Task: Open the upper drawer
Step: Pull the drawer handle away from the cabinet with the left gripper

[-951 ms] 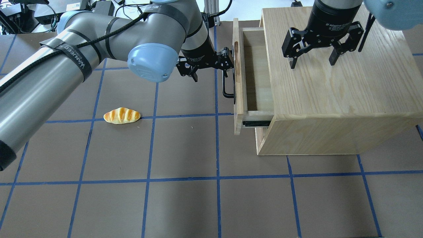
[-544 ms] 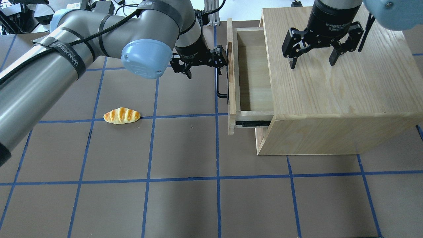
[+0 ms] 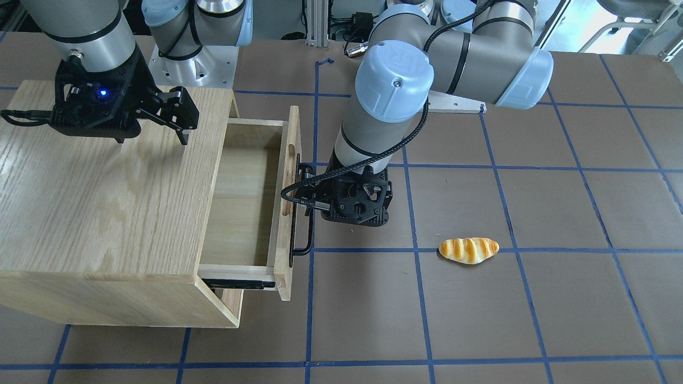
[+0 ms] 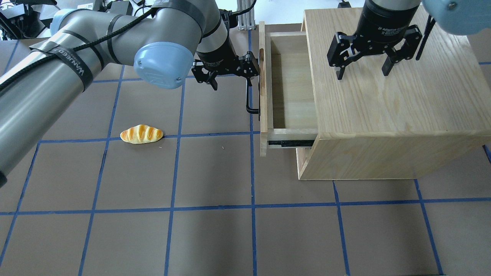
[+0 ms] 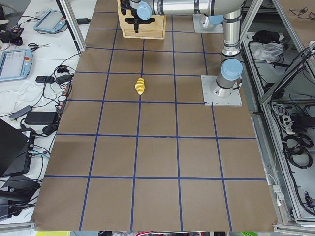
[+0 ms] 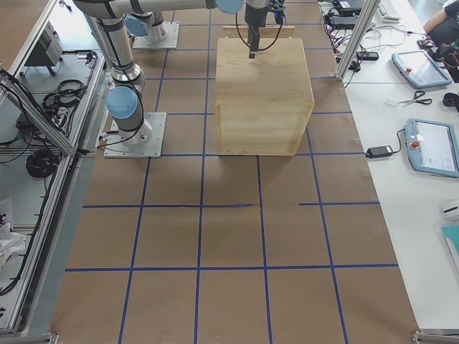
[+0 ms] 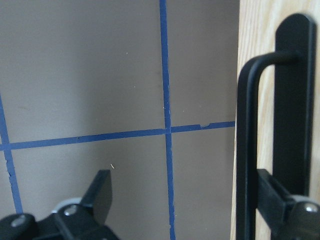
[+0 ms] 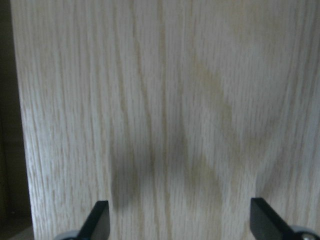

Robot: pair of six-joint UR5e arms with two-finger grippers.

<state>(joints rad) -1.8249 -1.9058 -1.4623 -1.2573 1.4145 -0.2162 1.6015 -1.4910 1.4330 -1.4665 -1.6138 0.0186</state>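
Left gripper [image 4: 232, 80]: jaws spread wide, clamping nothing. One finger [image 7: 274, 195] is tucked behind the handle [image 4: 248, 99], between the bar and the front panel [image 4: 263, 96]; the other finger [image 7: 100, 192] hangs free over the table [image 4: 211, 237]. The wrist view cuts off both fingers at the base. Whether the tucked finger presses on the bar, cannot tell.

Drawer [image 4: 293, 96]: stands partly out of the cabinet [image 4: 383, 115], toward the left arm. The exposed part of its floor is bare wood; the rest runs under the cabinet top, out of sight. A black rail [image 4: 290, 143] shows along its near side. The oblong cutout [image 3: 288, 181] shows in the front-facing view, partly behind the handle.

Right gripper [image 4: 362, 73]: jaws wide apart, nothing between them, poised above the cabinet top. Its wrist view shows only wood grain and two fingertips.

A bread roll [image 4: 141, 134] lies on the table, well apart from the cabinet. In both side views the grippers are too small to read.
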